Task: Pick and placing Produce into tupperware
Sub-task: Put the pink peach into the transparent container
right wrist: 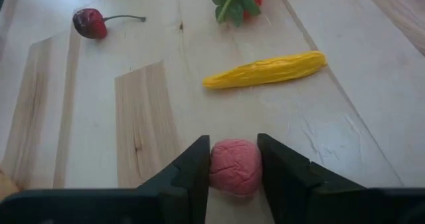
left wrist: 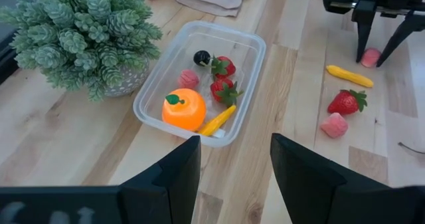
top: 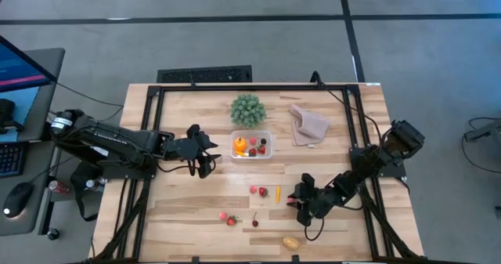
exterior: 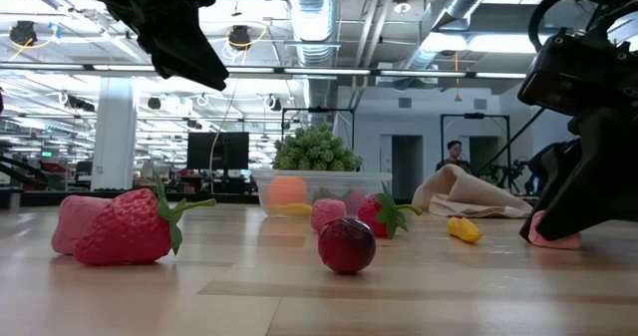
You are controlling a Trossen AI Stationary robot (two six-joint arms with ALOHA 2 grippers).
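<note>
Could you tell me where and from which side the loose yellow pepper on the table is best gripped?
Grip the yellow pepper across its narrow middle, coming straight down from above: it lies flat on the table, long and thin, with bare wood on both long sides.

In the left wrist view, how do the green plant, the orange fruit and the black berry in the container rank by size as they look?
1. green plant
2. orange fruit
3. black berry

Open-plan lab/office; exposed ducts, monitors behind wood table.
</note>
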